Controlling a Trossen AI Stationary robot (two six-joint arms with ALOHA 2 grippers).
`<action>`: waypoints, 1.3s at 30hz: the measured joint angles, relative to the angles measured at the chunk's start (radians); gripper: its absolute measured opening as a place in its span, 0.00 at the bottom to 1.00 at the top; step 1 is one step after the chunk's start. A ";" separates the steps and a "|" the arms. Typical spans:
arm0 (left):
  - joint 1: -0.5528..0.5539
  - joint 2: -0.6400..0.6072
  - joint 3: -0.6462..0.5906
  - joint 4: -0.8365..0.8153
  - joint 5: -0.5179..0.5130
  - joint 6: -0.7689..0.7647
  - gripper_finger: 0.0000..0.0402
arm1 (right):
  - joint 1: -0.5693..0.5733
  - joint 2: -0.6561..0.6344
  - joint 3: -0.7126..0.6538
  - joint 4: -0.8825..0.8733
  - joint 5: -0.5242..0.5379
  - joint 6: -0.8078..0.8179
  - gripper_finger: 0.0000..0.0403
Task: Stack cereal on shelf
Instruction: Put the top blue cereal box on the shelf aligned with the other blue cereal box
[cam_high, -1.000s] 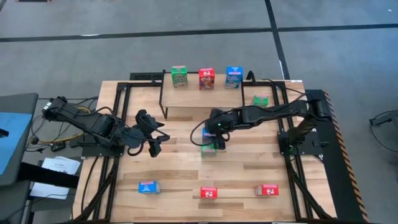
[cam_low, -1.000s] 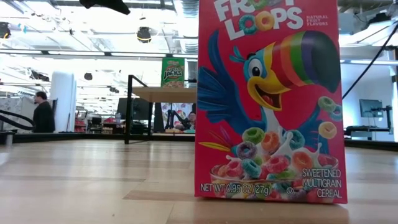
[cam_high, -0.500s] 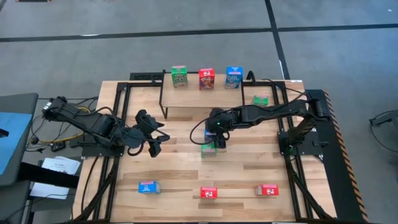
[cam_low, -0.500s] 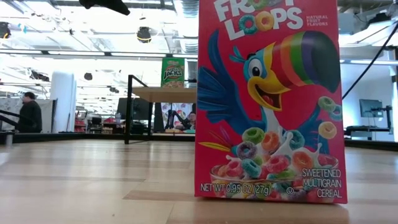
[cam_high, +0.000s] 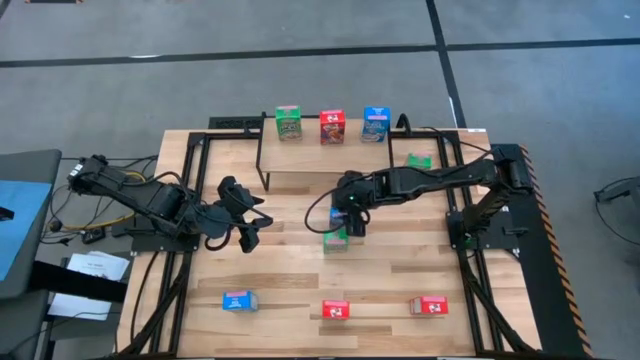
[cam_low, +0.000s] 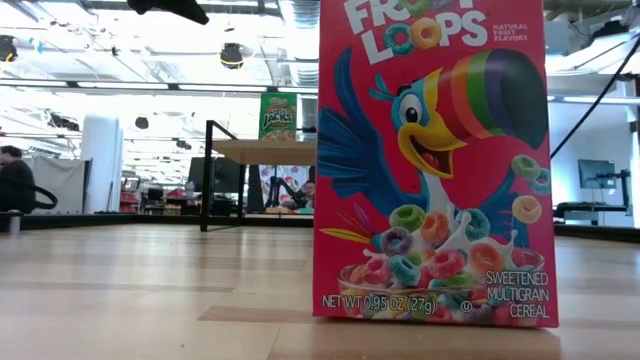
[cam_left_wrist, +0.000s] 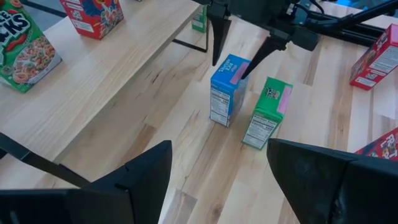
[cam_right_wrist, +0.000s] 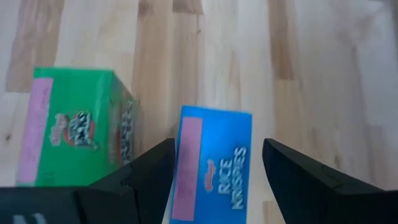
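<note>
The right claw (cam_high: 349, 226) hangs above the middle of the surface (cam_high: 300, 265), fingers spread wide and pointing down, holding nothing. Directly beneath it, between the two fingertips but not touched by them, stands a blue Rice Krispies box (cam_left_wrist: 227, 89). Just beside that, on the side away from the shelf, stands a green Apple Jacks box (cam_left_wrist: 266, 112).

The shelf (cam_high: 310, 158) lies beyond the right claw, toward the far edge, and carries three upright boxes in a row: green (cam_high: 288, 122), red (cam_high: 332, 126) and blue (cam_high: 376, 124). Another green box (cam_high: 419, 160) lies off the shelf's right end.

The left claw (cam_high: 248, 222) waits well to the left of the right one, fingers also apart and empty.

Along the near edge, well away from both claws, sit a blue box (cam_high: 238, 300) and two red boxes (cam_high: 336, 309) (cam_high: 430, 305); the middle red Froot Loops box (cam_low: 432, 160) fills the low view.
</note>
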 joint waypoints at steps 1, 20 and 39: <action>0.000 0.000 0.000 0.000 0.000 0.000 0.63 | 0.000 0.000 0.000 -0.004 -0.006 0.007 0.67; 0.000 0.000 -0.001 -0.002 0.000 0.000 0.63 | -0.017 0.016 0.001 -0.073 -0.051 0.053 0.67; 0.000 0.000 -0.001 -0.003 0.000 0.000 0.63 | -0.018 0.016 0.001 -0.083 -0.062 0.060 0.50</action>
